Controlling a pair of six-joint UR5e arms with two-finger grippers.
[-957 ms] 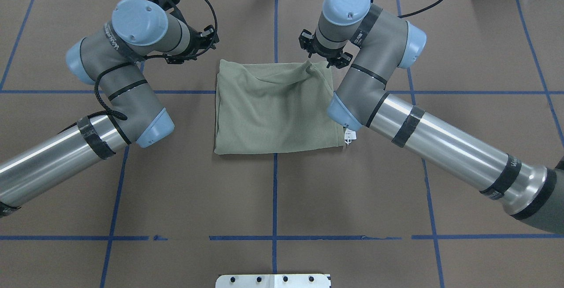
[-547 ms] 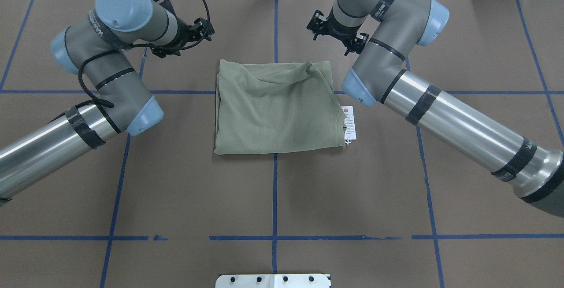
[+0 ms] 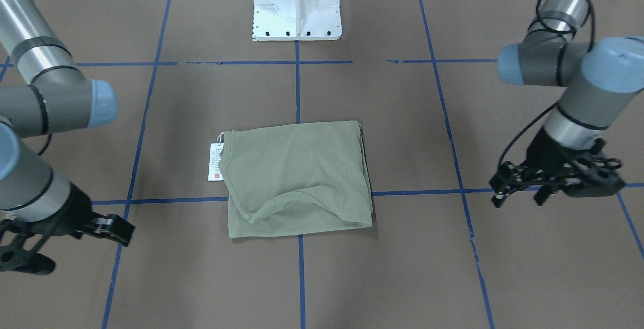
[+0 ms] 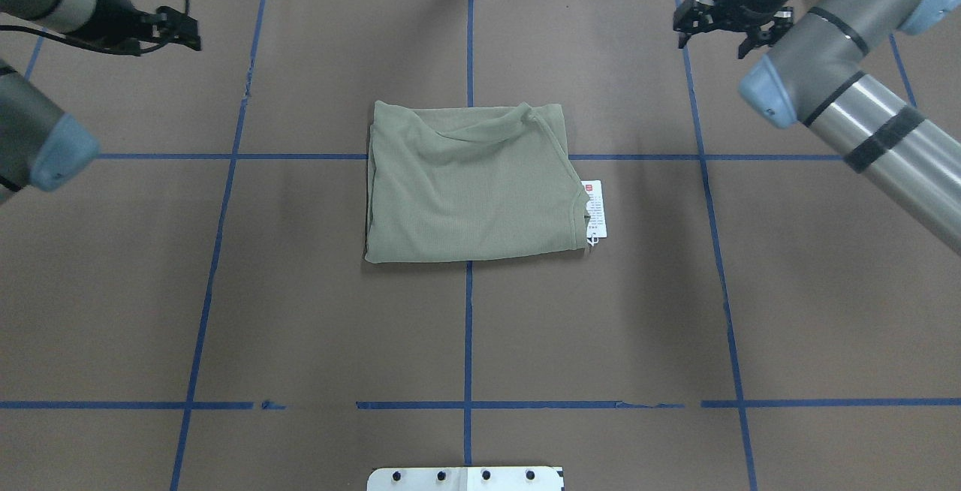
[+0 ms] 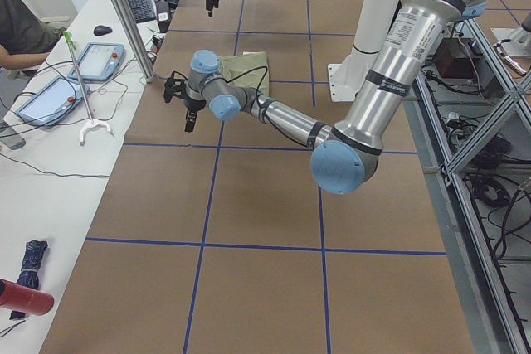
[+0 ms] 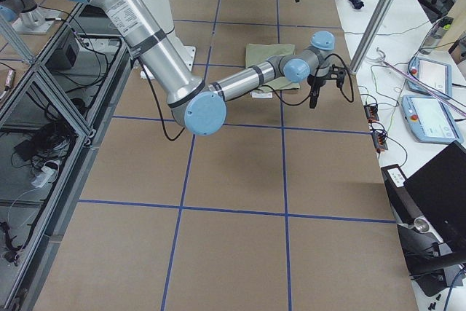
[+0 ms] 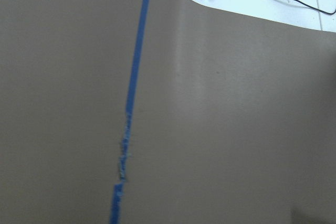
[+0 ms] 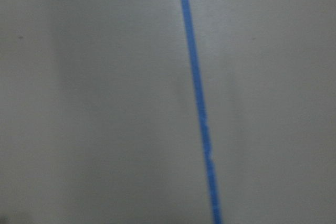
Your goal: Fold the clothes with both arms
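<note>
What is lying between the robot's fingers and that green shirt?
Nothing visible. Only bare table with blue tape lines separates the shirt from the left fingers and the right fingers, both open. A paper tag lies at the shirt's edge on the right fingers' side.

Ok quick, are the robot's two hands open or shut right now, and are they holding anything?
Left gripper: open, holding nothing.
Right gripper: open, holding nothing.
</note>
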